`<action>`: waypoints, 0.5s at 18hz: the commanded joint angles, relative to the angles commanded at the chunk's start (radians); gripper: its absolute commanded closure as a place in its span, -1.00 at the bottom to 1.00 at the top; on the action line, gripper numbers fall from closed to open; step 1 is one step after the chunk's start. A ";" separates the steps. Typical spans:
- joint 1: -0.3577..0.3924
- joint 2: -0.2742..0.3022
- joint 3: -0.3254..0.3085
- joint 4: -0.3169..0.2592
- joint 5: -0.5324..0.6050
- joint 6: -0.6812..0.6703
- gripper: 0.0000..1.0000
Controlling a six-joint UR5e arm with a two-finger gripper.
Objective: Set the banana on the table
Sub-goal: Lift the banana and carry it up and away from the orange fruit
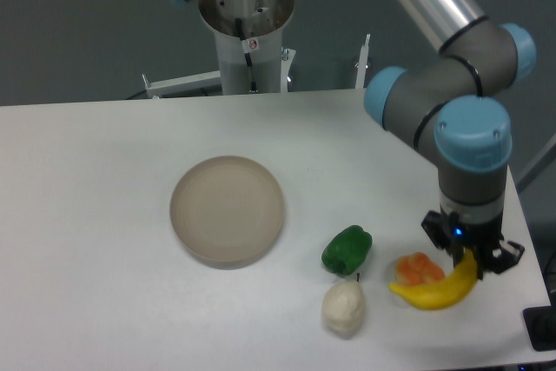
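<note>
The yellow banana (pixel 432 288) hangs lifted above the white table (pixel 104 215) at the right front, its right end held in my gripper (pixel 470 260). The gripper points down at a slight tilt and is shut on the banana's upper right end. The banana's left end crosses in front of the lumpy orange fruit (pixel 414 266), hiding part of it. Whether the banana touches that fruit I cannot tell.
A round beige plate (pixel 227 210) lies mid-table. A green pepper (pixel 347 248) and a white garlic-like toy (pixel 344 308) sit left of the banana. The arm's base (pixel 246 32) stands at the back. The table's right edge is close to the gripper.
</note>
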 joint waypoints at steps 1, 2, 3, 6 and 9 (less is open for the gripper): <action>0.014 0.025 -0.037 0.000 -0.002 0.028 0.39; 0.029 0.051 -0.072 0.000 -0.002 0.060 0.40; 0.044 0.074 -0.106 0.000 -0.005 0.095 0.40; 0.098 0.143 -0.213 0.000 -0.034 0.175 0.40; 0.173 0.218 -0.337 0.002 -0.049 0.276 0.40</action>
